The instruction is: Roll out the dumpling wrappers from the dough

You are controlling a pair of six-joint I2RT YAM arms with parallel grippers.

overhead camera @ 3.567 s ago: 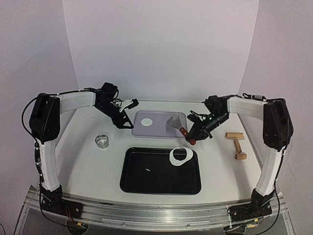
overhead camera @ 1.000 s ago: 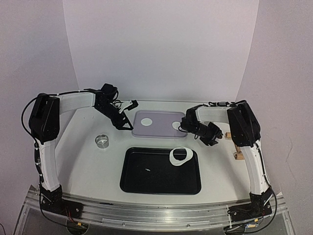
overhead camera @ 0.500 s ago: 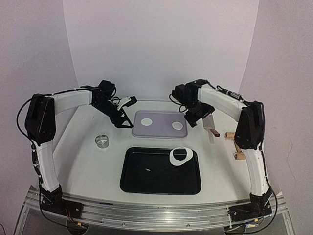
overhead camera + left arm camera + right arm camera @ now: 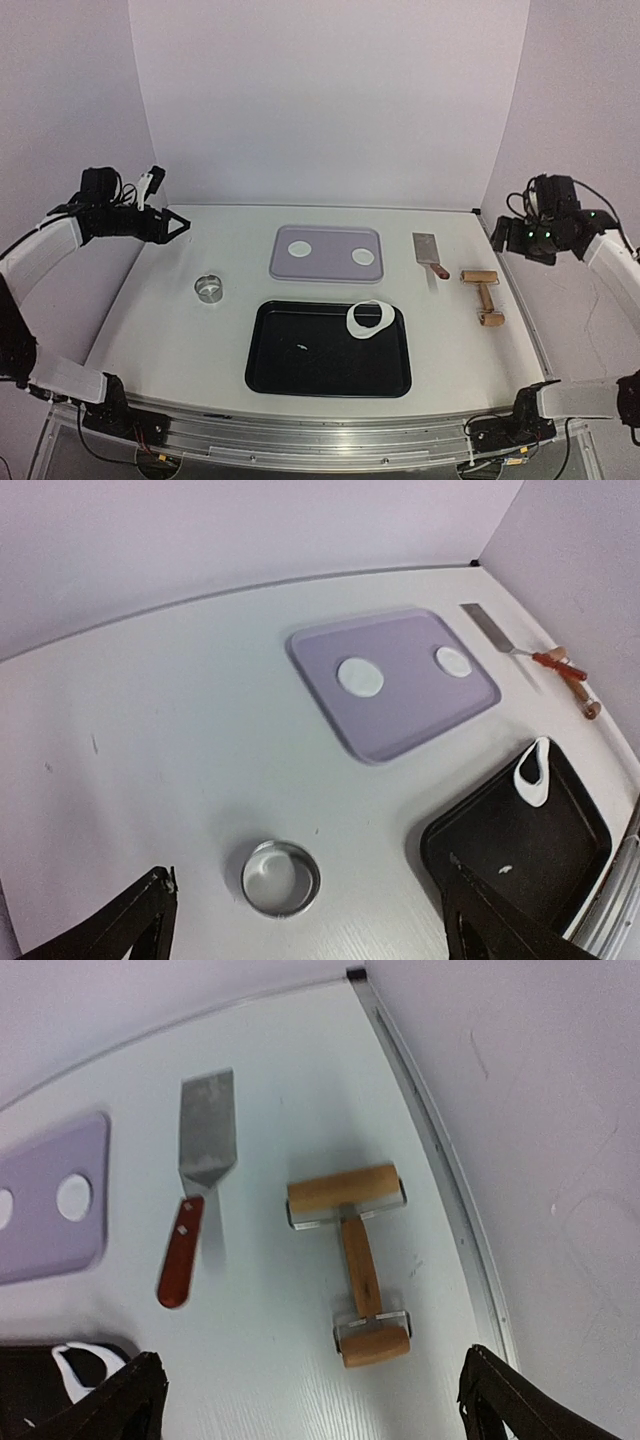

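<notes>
Two dumpling wrappers, small flat white discs, lie on the lavender board. The left wrist view shows the same wrappers. A white dough ring rests in the far right corner of the black tray. My left gripper hangs open at the far left, high above the steel ring. Out at the far right edge, my right gripper is open and empty above the wooden roller.
A metal spatula with a red handle lies on the table right of the board, with the roller beyond it. The steel ring stands left of the black tray. Walls close in at the back and both sides.
The right gripper set a second wrapper on the board, put the spatula down beside it and let go. Both arms have swung out to the table's sides with jaws opened wide.
</notes>
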